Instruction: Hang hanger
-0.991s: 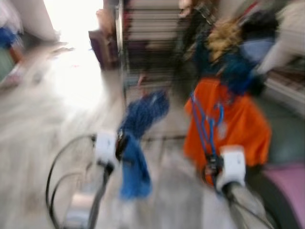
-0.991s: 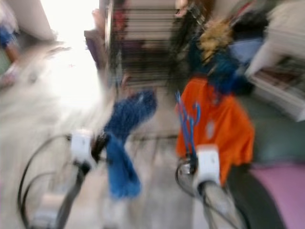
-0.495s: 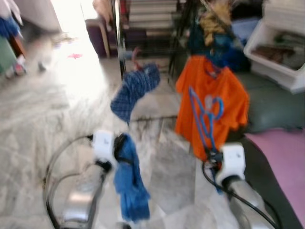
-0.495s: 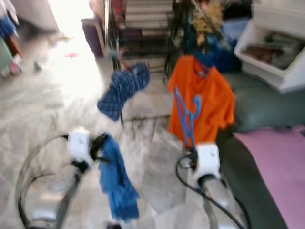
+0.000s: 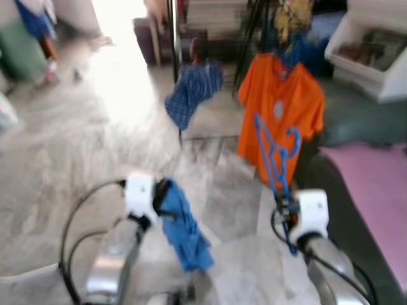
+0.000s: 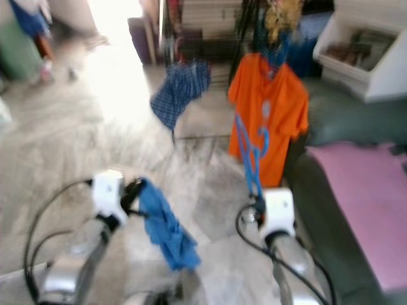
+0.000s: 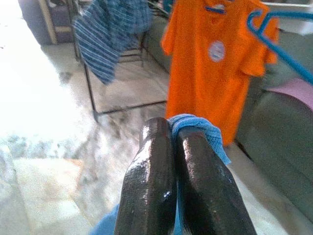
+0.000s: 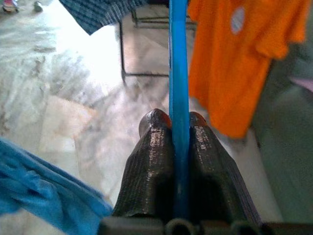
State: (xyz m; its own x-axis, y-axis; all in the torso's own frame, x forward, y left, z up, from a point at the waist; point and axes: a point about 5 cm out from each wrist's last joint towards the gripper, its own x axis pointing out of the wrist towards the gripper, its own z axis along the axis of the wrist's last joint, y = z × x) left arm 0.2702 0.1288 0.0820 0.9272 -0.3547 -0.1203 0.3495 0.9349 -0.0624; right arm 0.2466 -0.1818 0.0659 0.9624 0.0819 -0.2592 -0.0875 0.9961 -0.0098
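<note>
The blue hanger [image 8: 178,73] stands upright in the right gripper [image 8: 178,120], both fingers pressed flat against its bar, its hook end rising in front of the orange shirt [image 5: 280,108] that hangs on the rack [image 7: 90,93] ahead. To the robot's left, the left gripper [image 7: 172,128] is clenched on a blue cloth [image 5: 184,232], a fold of it caught between the fingertips and the rest trailing down toward the marble floor [image 5: 76,140]. Compared with a second ago, the head views are markedly sharper and the whole scene has slid and opened out: the rack with its checked shirt [image 5: 191,92] and the orange shirt now sits higher and smaller in view, and more floor shows in front of the arms. That reads as the camera moving and then steadying, not as the clothes shifting; both grips look the same as half a second ago, hanger and cloth alike. For the task, this suggests the robot is squaring up to the rack with the hanger not yet hung: no part of it touches a rail. The likely next step is to raise the hook to a free stretch of rail beside the orange shirt, where the hanging clothes could snag it. A pink mat [image 5: 375,190] lies off to the right.
</note>
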